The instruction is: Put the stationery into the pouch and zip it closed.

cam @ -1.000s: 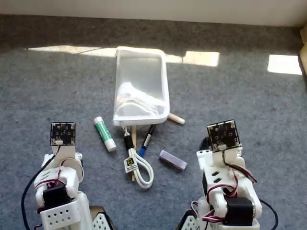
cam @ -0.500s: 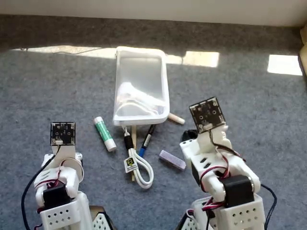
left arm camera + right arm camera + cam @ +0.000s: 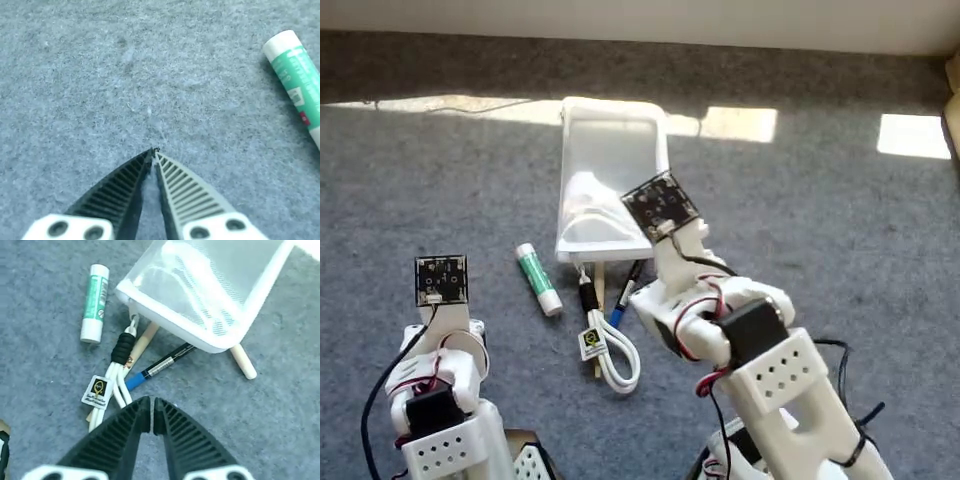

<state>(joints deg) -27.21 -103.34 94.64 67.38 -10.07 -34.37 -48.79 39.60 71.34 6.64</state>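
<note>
Over the grey carpet (image 3: 280,430) just short of the pouch, the right gripper (image 3: 151,401) hangs with its two ribbed fingers drawn together, a thin slit between them and nothing held. Just ahead of its tips lies the pen (image 3: 161,365), its blue end touching the white strap (image 3: 116,385) and its black end reaching the near rim of the pouch (image 3: 215,285). The strap runs from the pouch's near corner through a black sleeve and carries a small tag (image 3: 97,390). A wooden pencil (image 3: 144,344) lies alongside the strap and passes under the pouch's rim. At the pouch's other near corner a short wooden stick (image 3: 243,361) pokes out onto the carpet. The glue stick (image 3: 94,302), white with a green label, lies on its side beyond the strap, apart from it and from the pouch. The pouch itself is white mesh and lies flat; I cannot tell whether its zip is open. In the high view the right arm (image 3: 730,335) slants forward from the near right, its wrist above the pouch's near edge. The left arm (image 3: 435,390) sits folded back at the near left, with the glue stick between it and the strap. The left gripper (image 3: 154,150) points down at bare carpet, its fingertips meeting and holding nothing, the glue stick near but apart from them. Two sunlit patches (image 3: 740,122) fall across the far carpet.
</note>
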